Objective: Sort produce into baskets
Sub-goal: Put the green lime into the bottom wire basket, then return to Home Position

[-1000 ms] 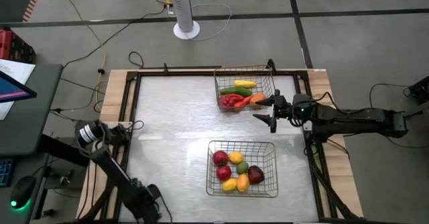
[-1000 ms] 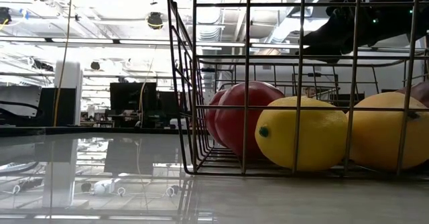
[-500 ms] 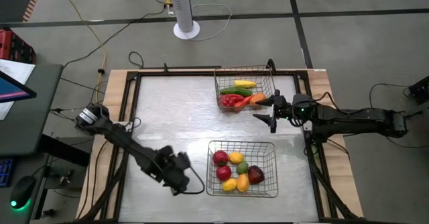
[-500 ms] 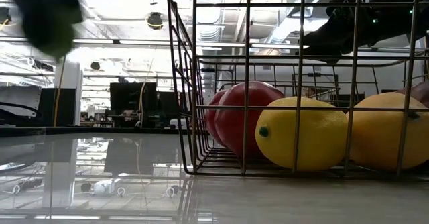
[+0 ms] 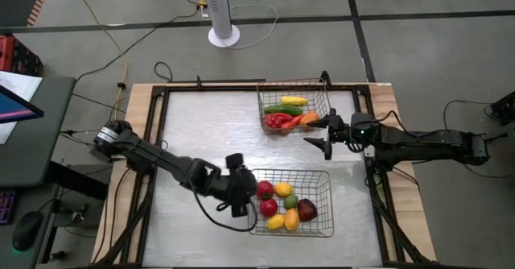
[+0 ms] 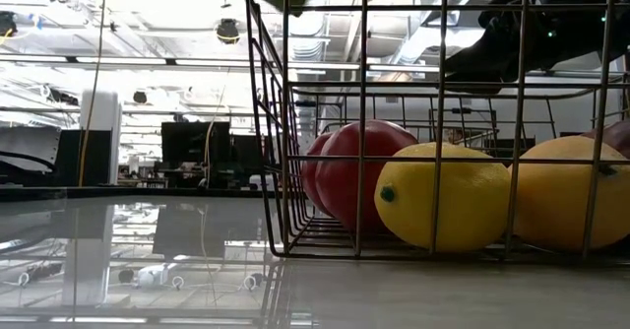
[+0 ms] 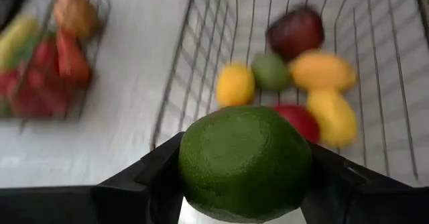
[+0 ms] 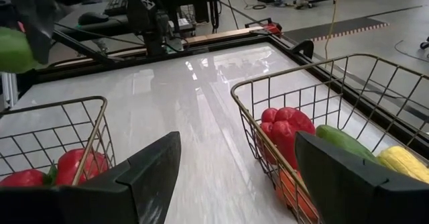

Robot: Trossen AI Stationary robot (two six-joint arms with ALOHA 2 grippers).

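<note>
In the low view, at bench height, the near wire basket [image 6: 285, 122] stands closest, with two yellow lemons [image 6: 445, 196] against its front mesh and a red apple [image 6: 359, 176] behind them. From above, this near basket [image 5: 290, 203] sits on the pale bench [image 5: 205, 132] and holds red, yellow, green and dark maroon round pieces. The left tool [image 5: 239, 190] is at that basket's left rim, clenched on a green lime [image 7: 244, 160] that fills the space between its two dark fingers in the left wrist view; the basket's fruit lies just beyond the lime there. Farther back, the far basket [image 5: 294, 105] near the bench's rear edge holds long pieces: a yellow corn cob [image 5: 294, 101], a green cucumber [image 5: 283, 109], a red pepper [image 5: 278, 121] and an orange carrot [image 5: 308, 117]. The right tool [image 5: 325, 134] hangs just beside the far basket's right front corner, its fingers spread wide and grasping nothing.
</note>
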